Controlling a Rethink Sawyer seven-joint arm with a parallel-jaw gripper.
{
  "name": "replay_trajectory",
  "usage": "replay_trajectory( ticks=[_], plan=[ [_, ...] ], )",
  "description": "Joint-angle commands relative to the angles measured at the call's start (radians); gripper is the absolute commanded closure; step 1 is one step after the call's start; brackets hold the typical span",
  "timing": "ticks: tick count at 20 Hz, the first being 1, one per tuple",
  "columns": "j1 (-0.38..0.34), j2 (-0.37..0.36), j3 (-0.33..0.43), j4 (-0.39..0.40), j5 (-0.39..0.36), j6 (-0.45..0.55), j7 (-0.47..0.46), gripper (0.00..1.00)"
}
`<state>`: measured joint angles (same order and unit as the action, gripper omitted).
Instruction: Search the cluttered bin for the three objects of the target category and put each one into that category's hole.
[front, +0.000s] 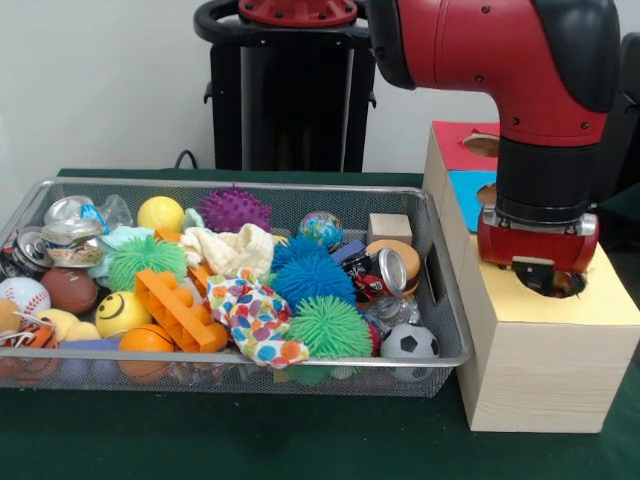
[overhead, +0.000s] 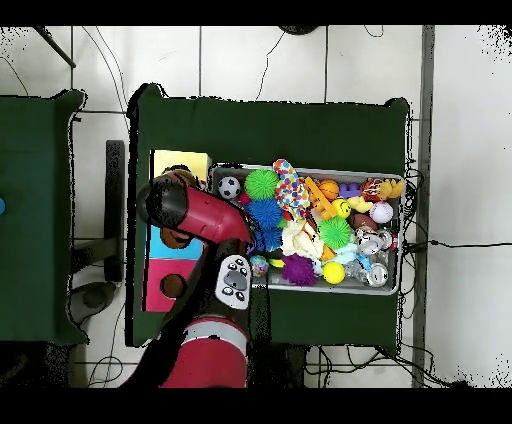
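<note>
The wire-mesh bin (front: 441, 262) stands on the green table, full of toys; it also shows in the overhead view (overhead: 401, 243). One spotted cloth (front: 256, 316) lies on top near the bin's front middle, and shows in the overhead view (overhead: 290, 189). No other spotted cloth shows. The wooden box (front: 540, 370) stands right of the bin. My gripper (front: 547, 281) is down at the hole in the yellow surround (front: 605, 297) and covers most of the hole. I cannot tell whether it holds anything. In the overhead view the arm (overhead: 195, 212) hides the hole, and only part of the yellow surround (overhead: 180, 163) shows.
The blue-surrounded hole (front: 487, 192) and the red-surrounded hole (front: 482, 145) lie further back on the box. In the bin lie a cream cloth (front: 230, 248), an orange brick (front: 178, 308), a soccer ball (front: 408, 343), spiky balls (front: 311, 277) and cans (front: 382, 272).
</note>
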<state>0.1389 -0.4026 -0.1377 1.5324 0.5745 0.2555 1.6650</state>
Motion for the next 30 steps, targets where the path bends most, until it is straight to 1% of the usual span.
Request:
replay_trajectory(
  ticks=[1, 4, 6, 8, 12, 13, 16, 19, 22, 25, 27, 30],
  plan=[
    [-0.083, 0.114, 0.192, 0.148, -0.051, -0.068, 0.147, 1.0],
    [-0.089, 0.116, 0.198, 0.147, -0.058, -0.071, 0.146, 1.0],
    [-0.085, 0.105, 0.19, 0.149, -0.064, -0.063, 0.143, 1.0],
    [-0.07, 0.068, 0.167, 0.155, -0.068, -0.035, 0.142, 1.0],
    [-0.024, -0.023, 0.095, 0.143, -0.077, 0.062, 0.139, 1.0],
    [-0.029, -0.048, 0.096, 0.137, -0.079, 0.1, 0.132, 1.0],
    [-0.028, -0.096, 0.075, 0.111, -0.091, 0.162, 0.13, 1.0],
    [0.005, -0.137, 0.006, 0.062, -0.117, 0.229, 0.148, 1.0],
    [0.03, -0.155, -0.032, 0.061, -0.126, 0.217, 0.179, 1.0],
    [0.041, -0.153, -0.035, 0.083, -0.125, 0.125, 0.197, 1.0],
    [0.049, -0.15, -0.04, 0.086, -0.124, 0.086, 0.204, 1.0],
    [0.06, -0.16, -0.049, 0.091, -0.12, 0.075, 0.208, 1.0]
  ],
)
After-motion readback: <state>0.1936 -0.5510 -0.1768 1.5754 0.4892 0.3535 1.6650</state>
